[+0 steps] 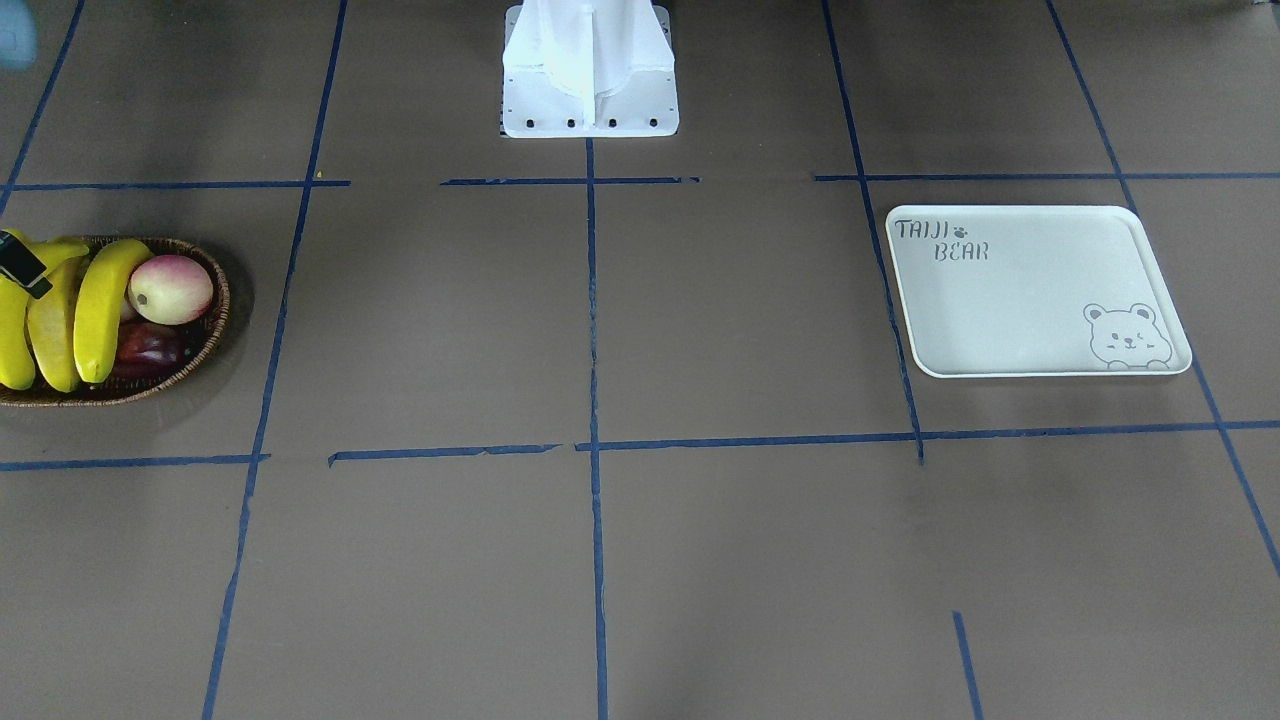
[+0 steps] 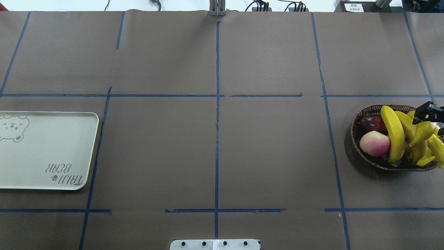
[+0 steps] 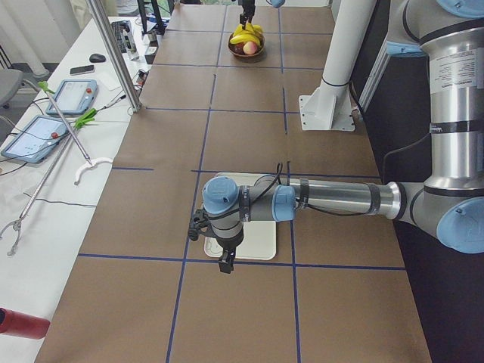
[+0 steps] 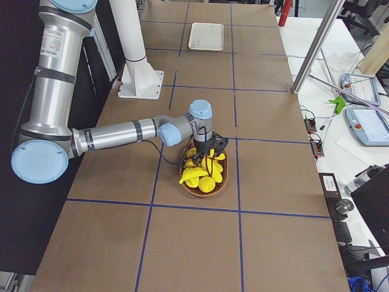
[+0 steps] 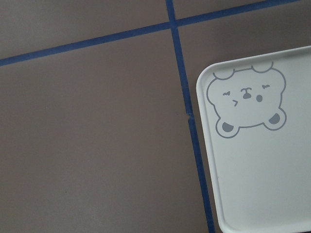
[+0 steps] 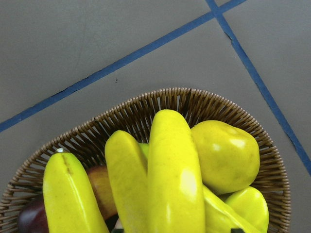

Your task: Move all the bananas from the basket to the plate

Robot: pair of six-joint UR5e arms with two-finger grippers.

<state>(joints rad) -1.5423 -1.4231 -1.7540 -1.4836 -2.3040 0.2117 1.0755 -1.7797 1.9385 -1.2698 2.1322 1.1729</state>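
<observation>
Several yellow bananas (image 2: 393, 133) lie in the brown wicker basket (image 2: 357, 118) at the table's right end; they also fill the right wrist view (image 6: 172, 179). My right gripper (image 2: 434, 122) hangs just over the bananas, and its jaws look open on either side of one banana. One black finger (image 1: 22, 265) shows at the front-facing view's left edge. The white plate (image 2: 41, 149) with the bear drawing lies bare at the table's left end. My left gripper (image 3: 225, 261) hovers by the plate's outer edge (image 5: 262, 170). I cannot tell if it is open or shut.
A pink-cream round fruit (image 2: 374, 143), a dark red fruit (image 2: 373, 122) and a plump yellow pear-like fruit (image 6: 223, 155) share the basket. The white robot base (image 1: 590, 90) stands at the table's middle edge. Blue tape lines cross the brown table.
</observation>
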